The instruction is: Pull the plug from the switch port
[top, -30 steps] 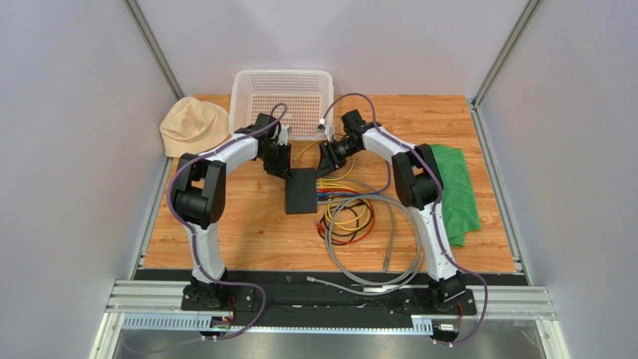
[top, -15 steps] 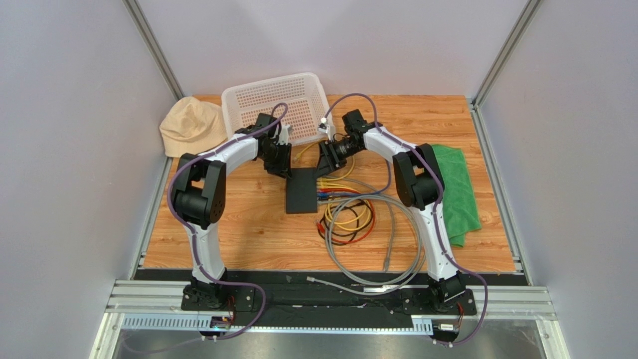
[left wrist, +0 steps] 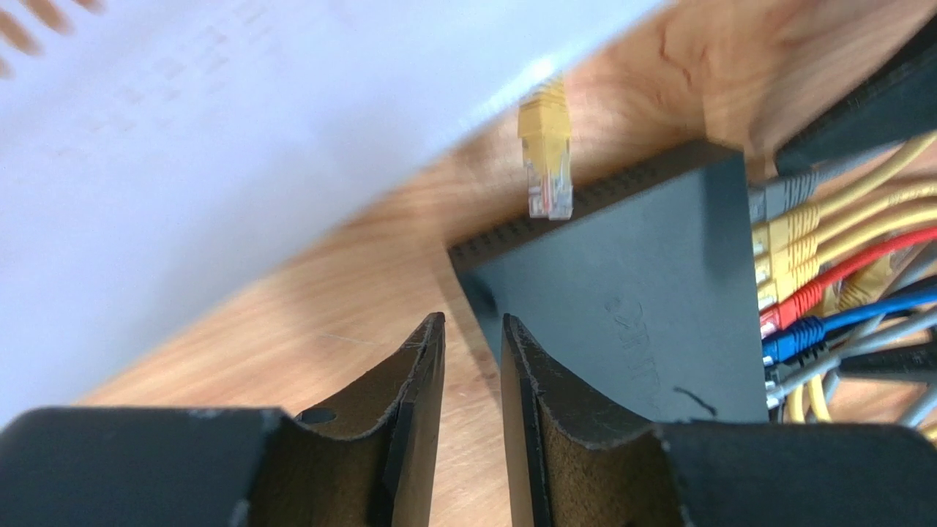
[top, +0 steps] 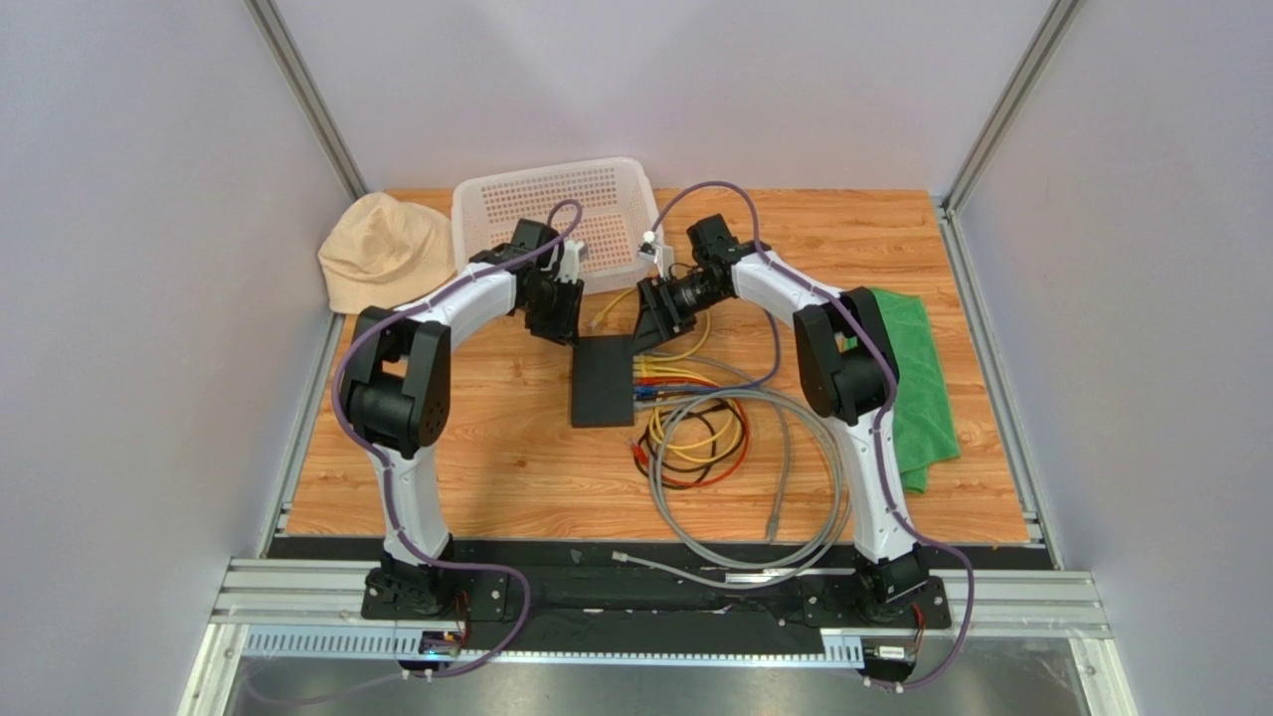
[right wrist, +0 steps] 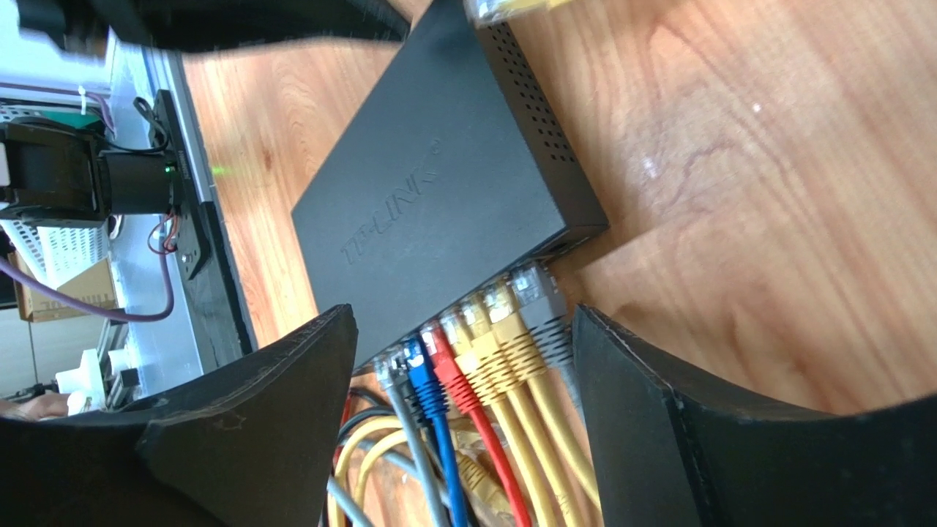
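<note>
Switch (right wrist: 440,209) | your right gripper (right wrist: 464,318), lower centre, spread wide, empty, facing plugs (right wrist: 489,346) to choose one | left gripper (left wrist: 471,321) barely parted, empty, likely bracing.

from the left wrist, mostly a pale blur for the basket (left wrist: 198,132), only a few mesh slots to be read. lost behind that blur: the cable of the loose yellow plug (left wrist: 547,165). in the right wrist view, yellow plug cut off by the top edge, only its tip showing. near end of the switch (left wrist: 627,275) covered by the fingers (left wrist: 539,439) of the left gripper (left wrist: 473,329). sockets hidden under the plugged cables (right wrist: 484,351). from above, too small to tell: jaws of left gripper and right gripper (top: 652,311).
</note>
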